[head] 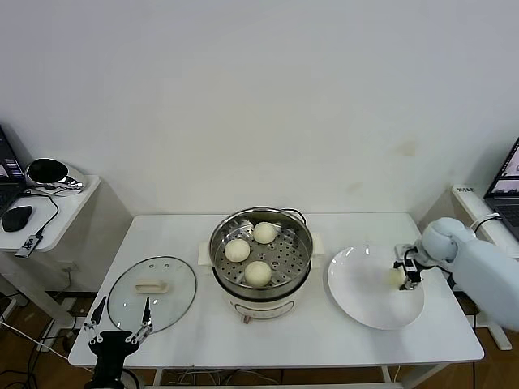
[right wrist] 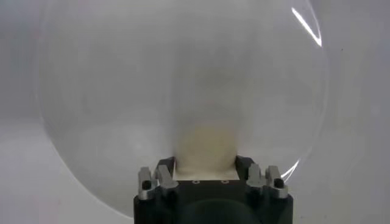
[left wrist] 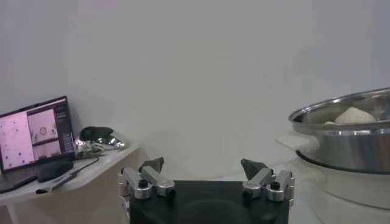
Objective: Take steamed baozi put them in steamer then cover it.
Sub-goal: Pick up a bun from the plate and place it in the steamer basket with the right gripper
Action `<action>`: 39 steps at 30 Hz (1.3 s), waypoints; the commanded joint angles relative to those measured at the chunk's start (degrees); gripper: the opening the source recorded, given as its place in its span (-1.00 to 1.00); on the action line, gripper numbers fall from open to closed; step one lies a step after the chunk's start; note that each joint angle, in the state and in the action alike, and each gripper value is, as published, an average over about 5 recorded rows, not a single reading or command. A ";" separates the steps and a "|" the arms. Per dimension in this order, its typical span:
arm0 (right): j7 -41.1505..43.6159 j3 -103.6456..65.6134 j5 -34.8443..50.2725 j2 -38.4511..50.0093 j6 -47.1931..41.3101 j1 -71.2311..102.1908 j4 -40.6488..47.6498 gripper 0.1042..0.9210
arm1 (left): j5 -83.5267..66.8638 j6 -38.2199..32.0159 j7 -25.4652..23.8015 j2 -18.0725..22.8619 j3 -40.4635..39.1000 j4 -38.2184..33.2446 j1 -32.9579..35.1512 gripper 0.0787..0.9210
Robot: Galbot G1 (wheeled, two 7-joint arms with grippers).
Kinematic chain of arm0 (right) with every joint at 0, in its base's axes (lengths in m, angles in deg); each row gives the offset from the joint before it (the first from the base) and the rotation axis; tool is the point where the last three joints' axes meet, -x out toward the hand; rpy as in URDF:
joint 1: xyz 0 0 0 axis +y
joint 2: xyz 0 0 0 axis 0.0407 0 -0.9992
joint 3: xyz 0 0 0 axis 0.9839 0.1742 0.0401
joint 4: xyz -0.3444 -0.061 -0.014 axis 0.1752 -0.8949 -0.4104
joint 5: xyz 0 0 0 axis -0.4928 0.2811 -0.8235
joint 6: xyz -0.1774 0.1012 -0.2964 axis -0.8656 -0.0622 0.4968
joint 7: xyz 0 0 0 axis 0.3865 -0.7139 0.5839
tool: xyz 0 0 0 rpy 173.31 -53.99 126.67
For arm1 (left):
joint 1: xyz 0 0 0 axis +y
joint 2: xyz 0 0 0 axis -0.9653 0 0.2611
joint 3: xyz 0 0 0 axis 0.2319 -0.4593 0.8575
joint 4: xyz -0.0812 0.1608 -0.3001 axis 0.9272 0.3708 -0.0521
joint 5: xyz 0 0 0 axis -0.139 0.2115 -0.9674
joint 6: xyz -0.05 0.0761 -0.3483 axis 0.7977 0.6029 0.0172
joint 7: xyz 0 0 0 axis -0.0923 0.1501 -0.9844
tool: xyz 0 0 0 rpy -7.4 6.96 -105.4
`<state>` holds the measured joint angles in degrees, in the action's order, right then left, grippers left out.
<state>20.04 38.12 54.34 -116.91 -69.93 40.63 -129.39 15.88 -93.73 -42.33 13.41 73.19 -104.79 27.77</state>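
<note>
Three steamed baozi (head: 258,273) sit on the perforated tray inside the steamer (head: 261,258) at the middle of the white surface (head: 324,340). The fourth baozi (right wrist: 205,150) lies on the white plate (head: 357,300) near the surface's right edge, clamped between the fingers of the right hand (head: 403,276). The cover (head: 152,292) lies flat left of the steamer, bare surface between them. The left hand (head: 120,328) hangs spread wide and empty at the front left corner, just beside the cover's rim.
</note>
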 commanded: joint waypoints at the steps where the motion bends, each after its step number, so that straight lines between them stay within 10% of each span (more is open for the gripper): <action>1: 0.03 15.24 11.84 7.01 -5.35 -17.20 -11.80 0.27 | -0.02 0.14 -0.05 -0.25 0.11 -0.10 0.04 0.77; 20: -14.75 47.98 53.47 -11.79 -29.47 -55.64 -27.40 0.28 | 0.31 -0.02 0.00 -0.65 -0.75 -0.26 -0.29 0.77; 39: -21.35 45.02 53.85 -26.11 -32.47 -39.97 -14.21 0.30 | -0.83 -0.05 0.01 -0.06 0.10 0.51 -1.36 0.77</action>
<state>1.43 81.59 105.83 -137.39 -99.80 -2.82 -146.95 15.05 -93.74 -42.32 13.36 73.28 -104.38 26.42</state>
